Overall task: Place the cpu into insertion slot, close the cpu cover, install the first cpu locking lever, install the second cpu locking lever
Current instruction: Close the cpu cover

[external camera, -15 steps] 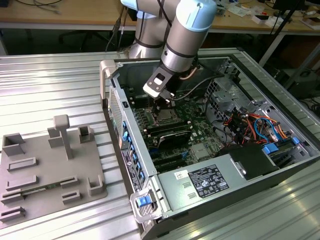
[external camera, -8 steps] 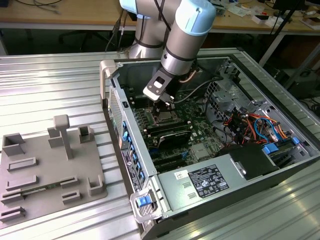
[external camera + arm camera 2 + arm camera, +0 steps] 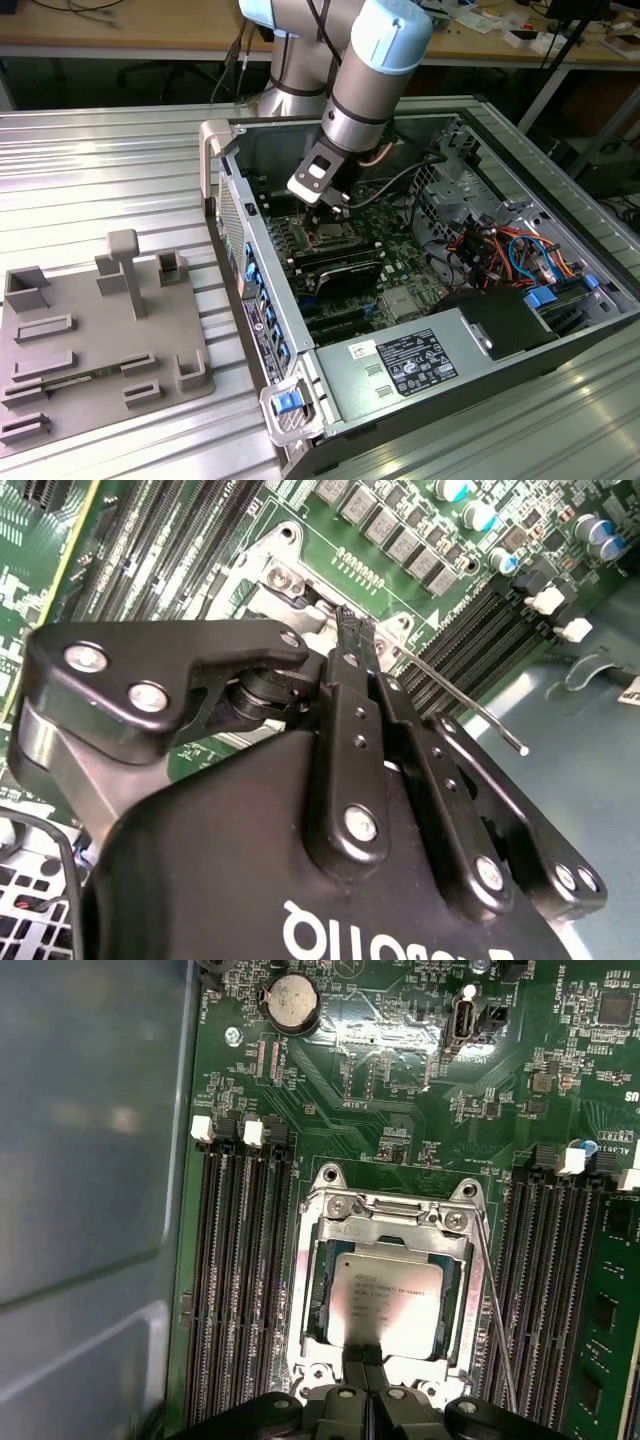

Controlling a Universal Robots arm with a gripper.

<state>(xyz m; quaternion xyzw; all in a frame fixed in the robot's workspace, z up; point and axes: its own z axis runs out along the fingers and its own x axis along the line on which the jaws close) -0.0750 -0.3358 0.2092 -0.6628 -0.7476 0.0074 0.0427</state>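
Where the worktop (image 3: 100, 160) carries the open case (image 3: 250, 260) at the exterior view's right, the arm (image 3: 370, 70) sets its hand (image 3: 335, 205) over the far part of the board. In the first wrist view the cpu (image 3: 388, 1300), square with its silvery-grey top up, lies flat in the slot (image 3: 322, 1305), the cover (image 3: 400, 1243) down around it. The fingertips (image 3: 355, 1368), pressed together, meet the cover's edge. A thin lever (image 3: 495, 1310) slants across the line of the memory slots (image 3: 240, 1290), its end free.
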